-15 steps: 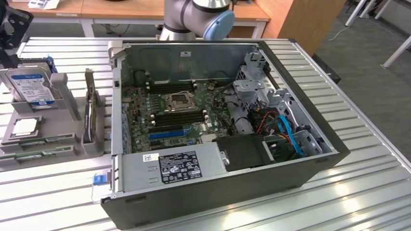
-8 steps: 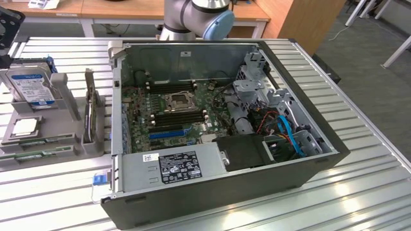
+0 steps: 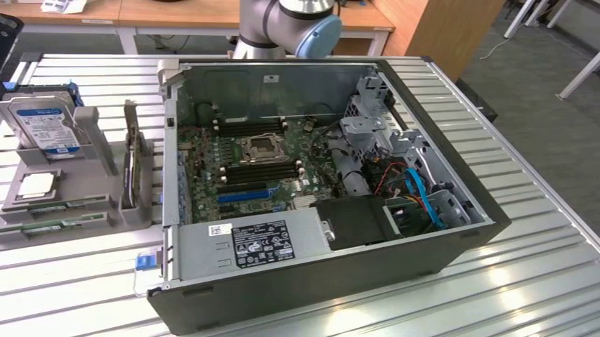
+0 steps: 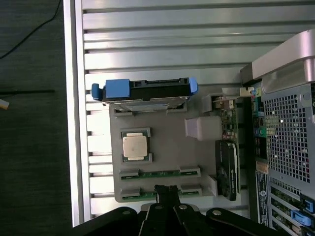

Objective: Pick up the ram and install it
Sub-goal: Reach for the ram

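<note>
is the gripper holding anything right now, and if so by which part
Nothing is held: the gripper is shut and empty above the grey tray, and both ram sticks lie in their slots there.

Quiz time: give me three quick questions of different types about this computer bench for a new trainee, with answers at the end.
1. True or false: the processor chip sits in the grey holder, outside the computer case.
2. Multiple choice: the claw hovers nearest to: A) the ram sticks; B) the hard drive; C) the power supply.
3. Fill in: the claw's jaws are ____.
Key: 1 true; 2 A; 3 shut.
</note>
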